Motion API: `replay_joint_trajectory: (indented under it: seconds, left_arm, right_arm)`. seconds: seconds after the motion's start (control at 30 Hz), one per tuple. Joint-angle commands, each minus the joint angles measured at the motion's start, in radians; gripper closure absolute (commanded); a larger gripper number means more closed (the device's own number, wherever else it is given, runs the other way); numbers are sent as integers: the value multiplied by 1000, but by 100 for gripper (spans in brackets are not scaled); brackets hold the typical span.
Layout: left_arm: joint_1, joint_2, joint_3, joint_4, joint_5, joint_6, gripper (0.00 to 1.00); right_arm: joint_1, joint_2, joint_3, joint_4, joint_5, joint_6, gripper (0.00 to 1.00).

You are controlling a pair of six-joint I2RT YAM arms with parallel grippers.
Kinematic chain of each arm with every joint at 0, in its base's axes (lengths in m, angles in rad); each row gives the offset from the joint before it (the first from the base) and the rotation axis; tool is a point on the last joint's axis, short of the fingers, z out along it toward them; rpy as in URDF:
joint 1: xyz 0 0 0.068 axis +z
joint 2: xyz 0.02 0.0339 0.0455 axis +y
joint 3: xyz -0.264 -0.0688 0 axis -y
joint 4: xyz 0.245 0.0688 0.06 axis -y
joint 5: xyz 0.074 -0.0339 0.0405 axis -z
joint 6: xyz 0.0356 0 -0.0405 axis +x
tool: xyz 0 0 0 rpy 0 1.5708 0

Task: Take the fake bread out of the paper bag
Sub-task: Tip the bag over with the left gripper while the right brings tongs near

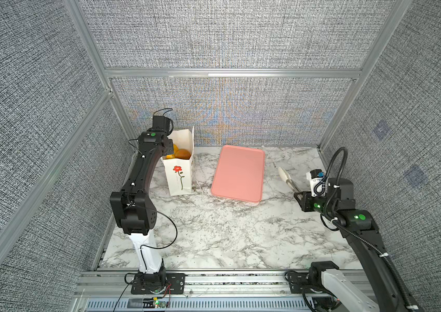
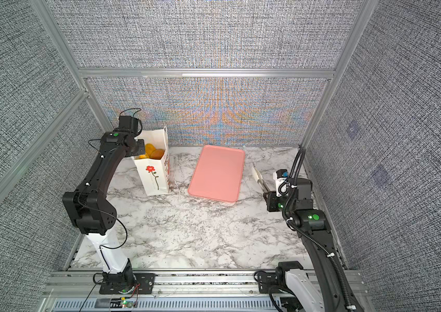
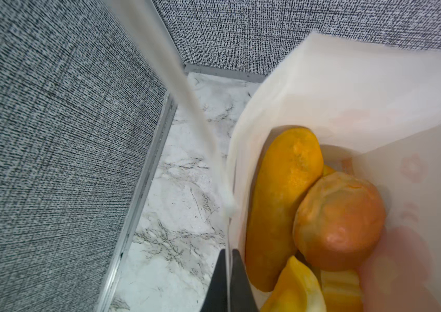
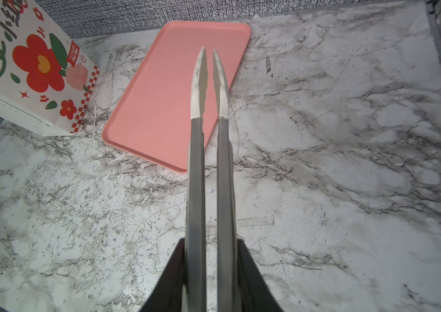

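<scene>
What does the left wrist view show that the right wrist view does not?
Only the left wrist view: the fake bread inside the paper bag, and the left gripper shut on the bag's edge. Only the right wrist view: the pink tray and the tongs held in the right gripper. Both: the paper bag and the marble table.

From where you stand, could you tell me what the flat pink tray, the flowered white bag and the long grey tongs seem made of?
Flat pink tray: probably matte plastic, moulded rim.
Flowered white bag: paper, sharp creases, printed.
Long grey tongs: dull metal arms, whitish tips, perhaps silicone.
</scene>
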Motion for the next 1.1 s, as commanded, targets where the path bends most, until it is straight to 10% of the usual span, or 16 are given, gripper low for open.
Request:
replay_joint_trajectory:
  seconds: [0.0,0.27,0.63,1.07]
  left_arm:
    - [-1,10,6,79,-114,105,100]
    - [0,-11,-84,357,-174,267,100]
    - [-4,-106,-338,944,-348,791,100]
    - [-111,-368,-876,1158,-193,845,100]
  right_arm:
    - [3,-3,-12,71,-47,62,72]
    - [47,18,-55,184,-162,190,73]
    - [103,107,106,80,-183,214,75]
    - [304,194,161,89,-202,329,76]
